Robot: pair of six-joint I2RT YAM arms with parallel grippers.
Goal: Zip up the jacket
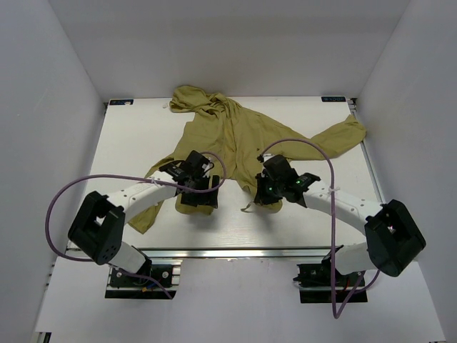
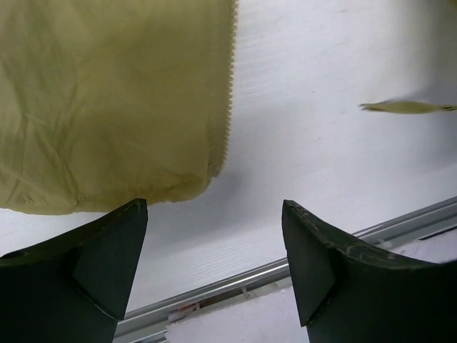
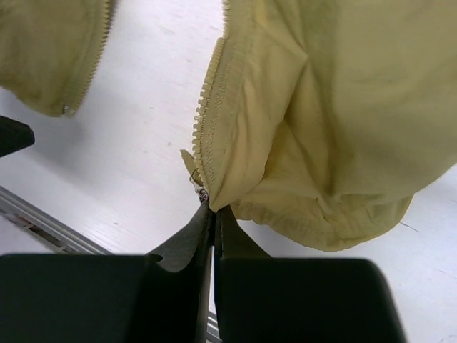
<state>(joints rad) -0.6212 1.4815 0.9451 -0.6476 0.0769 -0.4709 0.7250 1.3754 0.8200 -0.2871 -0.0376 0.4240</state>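
The jacket (image 1: 228, 136) lay on the table (image 1: 136, 136), hood out at the far edge from both arms. Ahead and left of the left gripper (image 2: 214, 207) sat one front panel, its zipper edge running away just ahead, with bare table ahead and right. Over at the right gripper (image 3: 212, 211), the other panel's bottom corner met its tips. That panel spread ahead-right, the first panel lay ahead-left, and table showed between them.

top camera looking down from behind both arms over the whole tabletop (image 1: 128, 143), each wrist camera peering close past its own jaws, all sharing the jacket (image 1: 235, 136) hem
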